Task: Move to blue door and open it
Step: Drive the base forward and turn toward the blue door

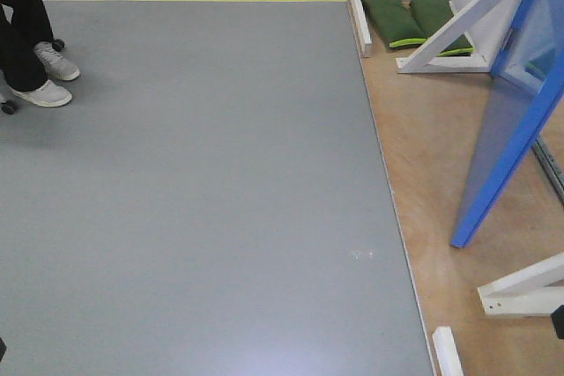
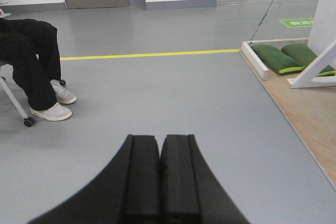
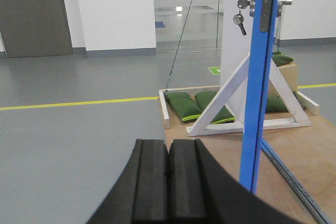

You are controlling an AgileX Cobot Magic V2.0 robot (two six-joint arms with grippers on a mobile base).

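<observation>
The blue door (image 3: 255,103) stands upright on the wooden platform (image 1: 414,147). It is edge-on, ahead and just right of the right gripper (image 3: 168,153), with its latch plate (image 3: 265,3) high above. The right arm is nearer. That gripper and the left gripper (image 2: 160,148) are each pressed closed, holding nothing. The green floor sign (image 3: 214,70) is too small to read.

Left gripper (image 2: 159,174) bottom centre of its wrist view, pads pressed together. Right gripper (image 3: 168,179) same: bottom centre, jaws closed, nothing held.
</observation>
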